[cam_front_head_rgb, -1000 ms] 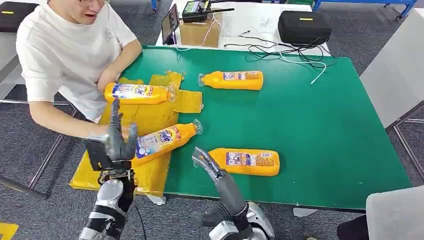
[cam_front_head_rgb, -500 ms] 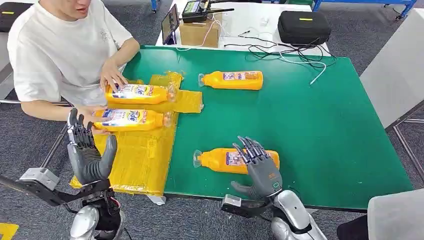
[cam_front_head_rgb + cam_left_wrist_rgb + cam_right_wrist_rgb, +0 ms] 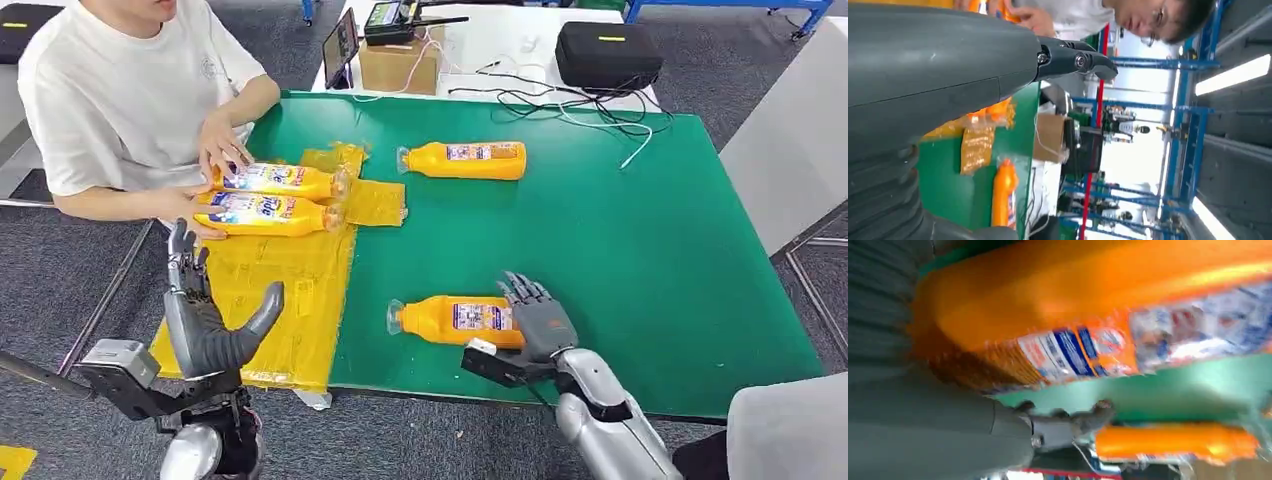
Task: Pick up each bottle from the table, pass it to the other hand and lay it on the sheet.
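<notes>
Green table (image 3: 620, 230). Yellow sheet (image 3: 290, 290) spread over its left part, reaching the near edge. Two orange bottles lie on the sheet's far end, side by side and touching: far bottle (image 3: 280, 180) and second bottle (image 3: 262, 213), both under a person's hands (image 3: 222, 145); the person, in a white shirt (image 3: 120, 100), sits at the table's left side. Third bottle (image 3: 470, 160) lies on bare green toward the far middle, cap to the left, well apart from the rest; it also appears in the left wrist view (image 3: 1004, 192). Near bottle (image 3: 455, 320) lies on bare green close to the near edge, just right of the sheet, cap pointing left. Right hand (image 3: 540, 325) rests on the base end of the near bottle, fingers laid over its top; they have not closed around it. In the right wrist view the near bottle (image 3: 1088, 315) sits tight against the palm, the fingers (image 3: 1068, 425) below it, with the third bottle (image 3: 1178, 442) blurred beyond. Left hand (image 3: 205, 320) raised upright over the sheet's near left corner, holding nothing, fingers straight, thumb spread wide. Beyond the table: cardboard box (image 3: 398, 62), black case (image 3: 608, 52), loose cables (image 3: 560, 100) on a white surface.
</notes>
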Robot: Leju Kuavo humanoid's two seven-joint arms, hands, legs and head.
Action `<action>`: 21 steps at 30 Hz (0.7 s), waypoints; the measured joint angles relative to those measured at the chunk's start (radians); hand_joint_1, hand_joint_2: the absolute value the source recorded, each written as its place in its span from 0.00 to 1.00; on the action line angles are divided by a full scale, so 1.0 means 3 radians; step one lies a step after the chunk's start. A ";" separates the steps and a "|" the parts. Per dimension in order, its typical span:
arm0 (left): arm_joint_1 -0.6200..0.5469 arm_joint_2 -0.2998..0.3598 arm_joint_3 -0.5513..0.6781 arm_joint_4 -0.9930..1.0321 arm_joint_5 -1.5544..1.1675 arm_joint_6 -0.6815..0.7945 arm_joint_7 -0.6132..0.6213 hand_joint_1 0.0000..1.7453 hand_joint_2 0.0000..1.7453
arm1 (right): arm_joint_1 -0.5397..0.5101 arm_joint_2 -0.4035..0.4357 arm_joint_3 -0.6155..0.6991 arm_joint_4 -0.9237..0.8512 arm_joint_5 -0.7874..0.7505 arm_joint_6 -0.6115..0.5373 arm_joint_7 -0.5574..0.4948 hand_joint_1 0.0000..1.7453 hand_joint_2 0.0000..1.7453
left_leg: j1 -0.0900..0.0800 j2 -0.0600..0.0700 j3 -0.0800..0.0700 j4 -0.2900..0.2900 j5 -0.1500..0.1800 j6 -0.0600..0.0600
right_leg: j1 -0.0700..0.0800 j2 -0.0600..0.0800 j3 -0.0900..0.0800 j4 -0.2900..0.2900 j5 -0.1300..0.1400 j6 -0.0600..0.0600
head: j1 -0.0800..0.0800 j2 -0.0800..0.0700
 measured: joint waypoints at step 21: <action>-0.0186 0.0061 -0.0202 0.0254 0.0306 -0.0395 0.0283 0.00 1.00 | -0.1001 0.0106 0.0364 0.1234 -0.0311 0.0883 0.0019 1.00 1.00 | 0.0000 0.0011 0.0041 0.0000 0.0004 0.0004 | 0.0001 0.0009 0.0031 -0.0003 0.0008 0.0004 | 0.0001 0.0000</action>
